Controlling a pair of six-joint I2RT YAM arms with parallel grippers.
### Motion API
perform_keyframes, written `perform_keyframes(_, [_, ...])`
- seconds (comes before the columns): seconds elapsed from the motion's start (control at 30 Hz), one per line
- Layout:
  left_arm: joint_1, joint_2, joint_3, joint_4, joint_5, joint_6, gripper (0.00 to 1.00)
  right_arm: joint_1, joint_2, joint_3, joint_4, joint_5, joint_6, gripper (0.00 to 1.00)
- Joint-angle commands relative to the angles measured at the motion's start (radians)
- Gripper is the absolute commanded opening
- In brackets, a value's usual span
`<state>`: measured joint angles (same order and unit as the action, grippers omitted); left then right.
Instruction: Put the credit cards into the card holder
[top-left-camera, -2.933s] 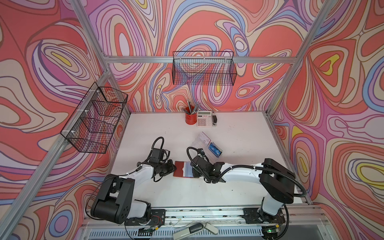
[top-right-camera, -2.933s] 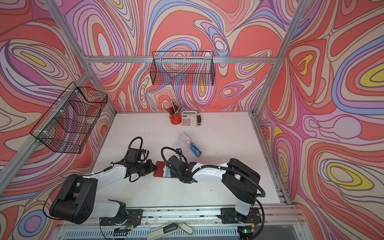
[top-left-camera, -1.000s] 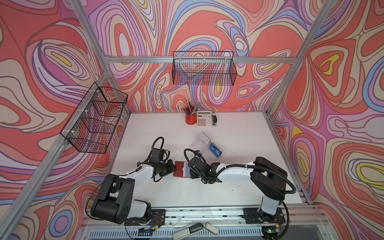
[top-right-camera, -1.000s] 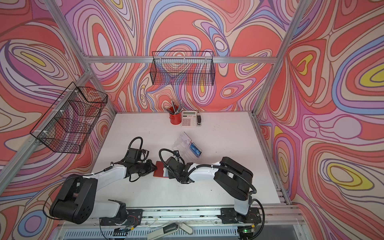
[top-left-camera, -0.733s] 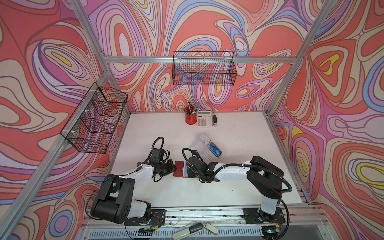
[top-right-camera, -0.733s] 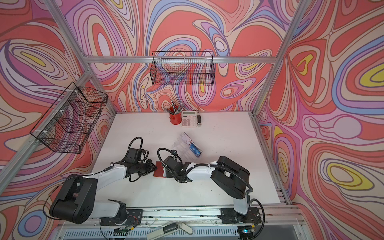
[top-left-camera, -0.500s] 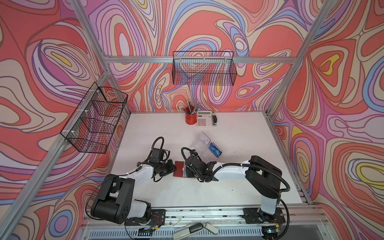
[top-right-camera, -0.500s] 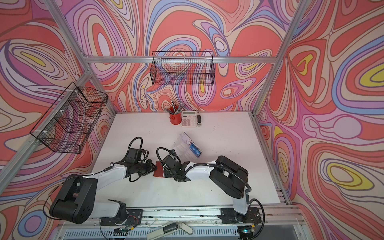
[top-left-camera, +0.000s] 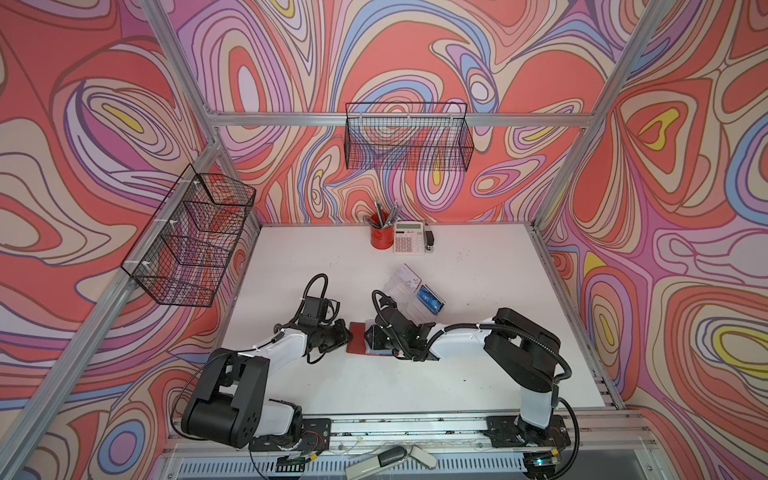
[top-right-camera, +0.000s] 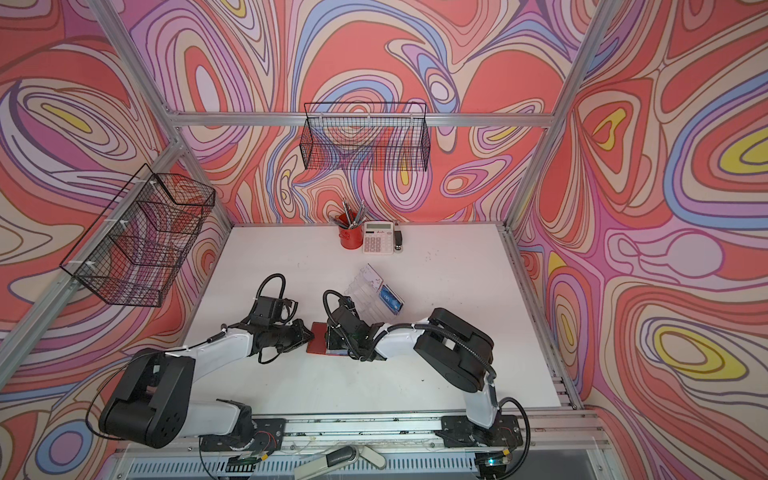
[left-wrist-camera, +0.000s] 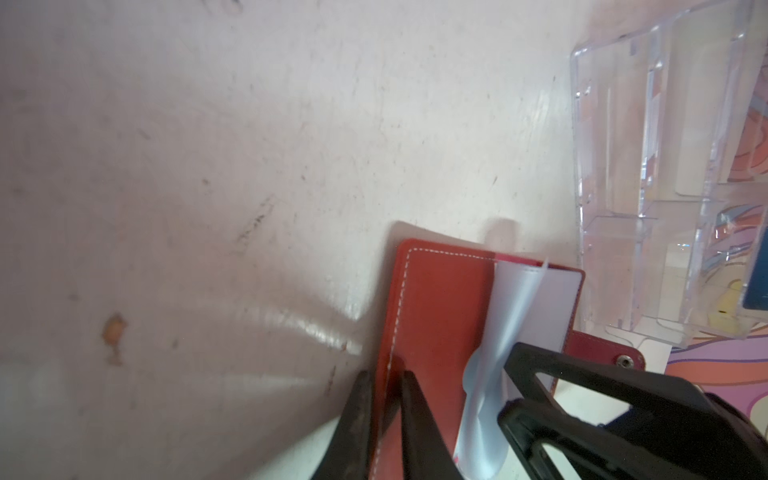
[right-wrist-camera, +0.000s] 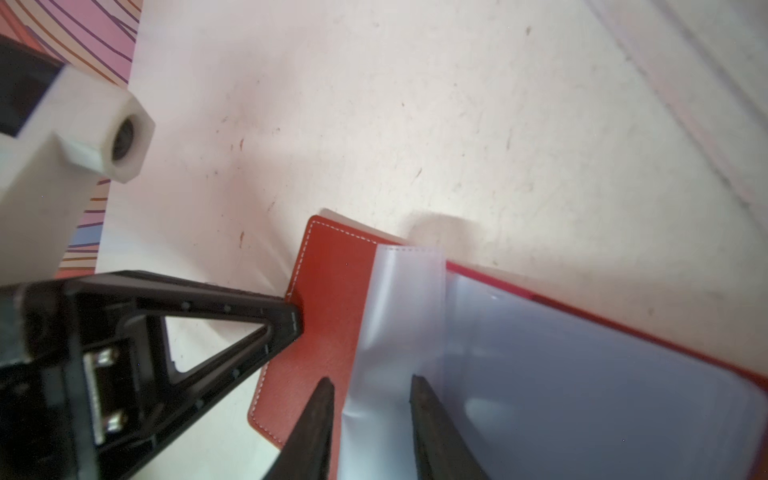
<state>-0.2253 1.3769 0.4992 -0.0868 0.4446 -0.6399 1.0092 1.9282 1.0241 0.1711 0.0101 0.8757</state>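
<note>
**Listener:** What are your pincers doing?

**Me:** My left pincer (left-wrist-camera: 384, 376) is pressed together on the stitched outer edge of the open red wallet (left-wrist-camera: 440, 299), which lies on the white table (right-wrist-camera: 457, 124). My right pincer (right-wrist-camera: 371, 380) stands partly spread, with one finger on each side of a cloudy plastic sleeve (right-wrist-camera: 399, 291) that curls up from the wallet's middle. I cannot tell whether its pads bite the sleeve.

**Listener:** Where are the cards, and which way from you?

**Me:** One blue card (top-left-camera: 430, 300) stands in the clear card holder (top-left-camera: 405, 286). The holder is just beside my right pincer's body, on the side away from my base. A pale blue-grey rectangle (right-wrist-camera: 582, 374) lies under the sleeves, just beside my right fingertips, on the side away from my left pincer. I judge it to be a card in its pocket, but I am not sure. The sleeve's long edge runs straight ahead, in line with my right fingers. My right pincer is nearer to both the rectangle and the holder, so I judge the pull falls to it.

**Listener:** Do the views differ?

**Me:** Yes. Both top views show the holder and its blue card, but my arms hide both grips there. The wrist views show the grips. Only the left wrist view also catches the holder's wall.
</note>
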Motion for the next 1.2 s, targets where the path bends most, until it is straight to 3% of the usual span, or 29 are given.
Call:
perform_keyframes(0.0, [0.004, -0.016, 0.006, -0.048, -0.026, 0.010, 0.16, -0.003, 0.012, -0.015, 0.061, -0.021, 0.032, 0.34])
perform_keyframes(0.3, [0.003, -0.316, -0.051, -0.119, -0.161, 0.003, 0.26, -0.003, 0.037, -0.039, 0.083, -0.009, 0.044, 0.25])
perform_keyframes(0.43, [0.003, -0.402, -0.092, -0.020, -0.082, -0.001, 0.37, -0.003, 0.037, -0.054, 0.097, -0.006, 0.041, 0.24])
perform_keyframes(0.57, [0.001, -0.309, -0.077, 0.093, 0.043, -0.011, 0.36, -0.003, 0.036, -0.074, 0.123, -0.006, 0.043, 0.23])
perform_keyframes(0.77, [-0.036, -0.037, 0.007, 0.189, 0.164, -0.010, 0.29, -0.003, 0.037, -0.082, 0.139, -0.013, 0.043, 0.22])
perform_keyframes(0.97, [-0.116, 0.037, 0.100, 0.159, 0.142, 0.032, 0.28, -0.003, 0.040, -0.084, 0.149, -0.015, 0.042, 0.21])
perform_keyframes(1.17, [-0.123, 0.111, 0.144, 0.089, 0.094, 0.051, 0.26, -0.003, 0.039, -0.104, 0.180, -0.014, 0.053, 0.20])
